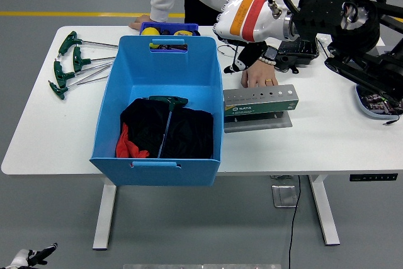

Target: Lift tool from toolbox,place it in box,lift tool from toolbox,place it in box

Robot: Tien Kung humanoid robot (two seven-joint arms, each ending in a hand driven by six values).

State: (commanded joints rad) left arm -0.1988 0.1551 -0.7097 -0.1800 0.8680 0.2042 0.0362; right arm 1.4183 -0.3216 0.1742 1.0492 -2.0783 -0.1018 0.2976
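Hovering above surface point(56, 137) between blue box point(160, 61) and grey tool holder point(259, 101): right robot hand point(242, 61), white shell w/ orange-red band, dark fingers pointing down near box's far right corner. Finger state: cannot tell, too dark and partly hidden; nothing seen clearly in grip. Left robot hand point(28, 257) low at bottom-left, below surface level, black-and-white fingers relaxed, holding nothing.

Blue box at centre-left, open top. Inside: black cloth point(186, 133), red item point(129, 146) at lower left, one green T-handle tool point(167, 118) lying on cloth, handle toward far side.

Grey tool holder on flat plate, just right of box, row of holes along top, all appearing vacant. Holder tilted slightly in plan.

Four more green T-handle tools point(72, 64) lying loose on surface left of box, apart from it.

Person at far side: one hand point(259, 74) w/ watch and ring pressed on surface, touching holder's far edge; other hand point(140, 23) resting at far edge near small blue tray point(169, 28) w/ yellow items behind box.
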